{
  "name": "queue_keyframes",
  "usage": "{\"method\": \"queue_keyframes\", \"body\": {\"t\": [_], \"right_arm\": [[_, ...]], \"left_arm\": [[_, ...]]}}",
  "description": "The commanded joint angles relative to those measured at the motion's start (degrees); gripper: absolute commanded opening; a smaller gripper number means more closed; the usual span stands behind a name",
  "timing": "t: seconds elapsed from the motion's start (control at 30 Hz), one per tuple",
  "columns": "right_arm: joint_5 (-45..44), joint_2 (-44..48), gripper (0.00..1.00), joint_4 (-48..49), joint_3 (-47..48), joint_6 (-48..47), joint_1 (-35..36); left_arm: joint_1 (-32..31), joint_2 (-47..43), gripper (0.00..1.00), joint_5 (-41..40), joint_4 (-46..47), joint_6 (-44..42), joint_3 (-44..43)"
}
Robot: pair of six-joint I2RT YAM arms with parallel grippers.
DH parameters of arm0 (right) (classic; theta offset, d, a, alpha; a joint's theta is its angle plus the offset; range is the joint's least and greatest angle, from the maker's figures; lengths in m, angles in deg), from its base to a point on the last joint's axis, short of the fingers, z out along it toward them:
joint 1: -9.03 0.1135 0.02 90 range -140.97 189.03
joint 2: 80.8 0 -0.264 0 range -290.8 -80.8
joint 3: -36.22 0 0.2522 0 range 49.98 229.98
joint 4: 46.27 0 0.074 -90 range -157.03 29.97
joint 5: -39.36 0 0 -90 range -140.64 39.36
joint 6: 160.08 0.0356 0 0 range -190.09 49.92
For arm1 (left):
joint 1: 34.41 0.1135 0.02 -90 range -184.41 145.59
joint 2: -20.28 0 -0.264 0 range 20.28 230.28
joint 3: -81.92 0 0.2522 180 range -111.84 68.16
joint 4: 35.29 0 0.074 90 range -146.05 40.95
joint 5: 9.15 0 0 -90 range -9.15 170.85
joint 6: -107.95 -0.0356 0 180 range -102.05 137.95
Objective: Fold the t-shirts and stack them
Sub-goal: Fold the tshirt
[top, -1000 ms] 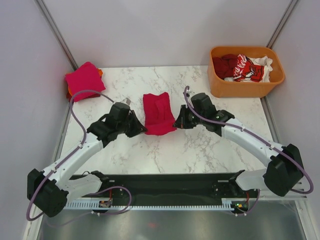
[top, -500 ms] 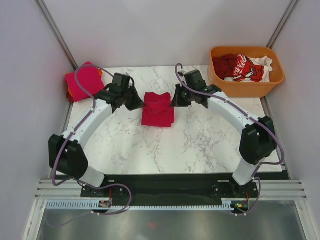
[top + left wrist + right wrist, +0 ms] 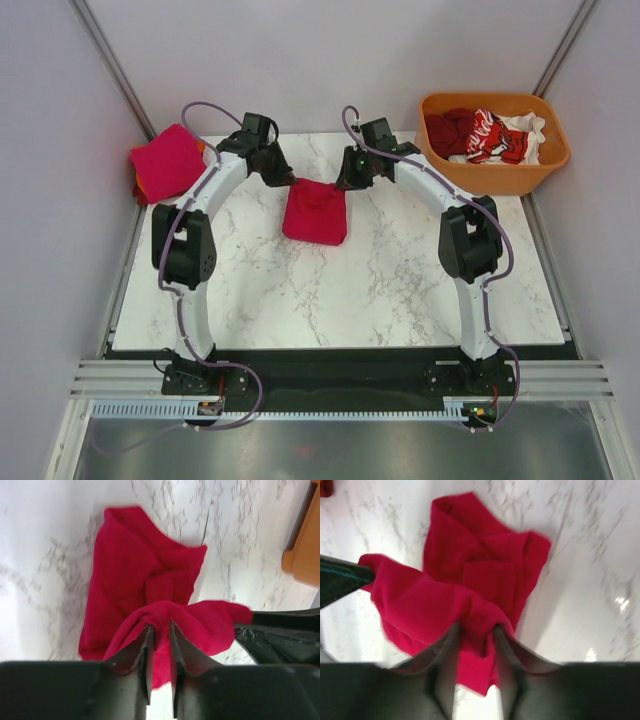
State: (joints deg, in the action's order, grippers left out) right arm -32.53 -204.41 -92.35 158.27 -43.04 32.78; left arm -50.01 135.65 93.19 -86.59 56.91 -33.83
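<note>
Fold step: both jaws narrow, pinching shirt upper edge mid-frame; next, likely release, carry to stack upper left.

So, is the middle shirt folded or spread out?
Folded, roughly: the shirt lies doubled over, bunched, far edge pinched by left gripper and right gripper.

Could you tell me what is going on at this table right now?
The robot is folding t-shirts. Its left hand and right hand each pinch the far edge of a crimson t-shirt, which lies partly folded in the middle of the table. A folded pile sits at the far left corner. More shirts wait in the orange tub at the far right.
</note>
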Motion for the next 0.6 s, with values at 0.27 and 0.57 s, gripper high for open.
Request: {"method": "queue_keyframes", "body": {"t": [0.27, 0.57], "right_arm": [[-3.87, -6.75, 0.93, -2.05, 18.72, -2.00, -4.32], [11.48, 6.90, 0.76, 18.94, -6.86, 3.69, -1.60]], "left_arm": [[5.05, 14.73, 0.68, 6.13, -6.05, -7.40, -24.21], [5.31, 0.04, 0.77, 4.01, -6.67, -10.48, -14.48]]}}
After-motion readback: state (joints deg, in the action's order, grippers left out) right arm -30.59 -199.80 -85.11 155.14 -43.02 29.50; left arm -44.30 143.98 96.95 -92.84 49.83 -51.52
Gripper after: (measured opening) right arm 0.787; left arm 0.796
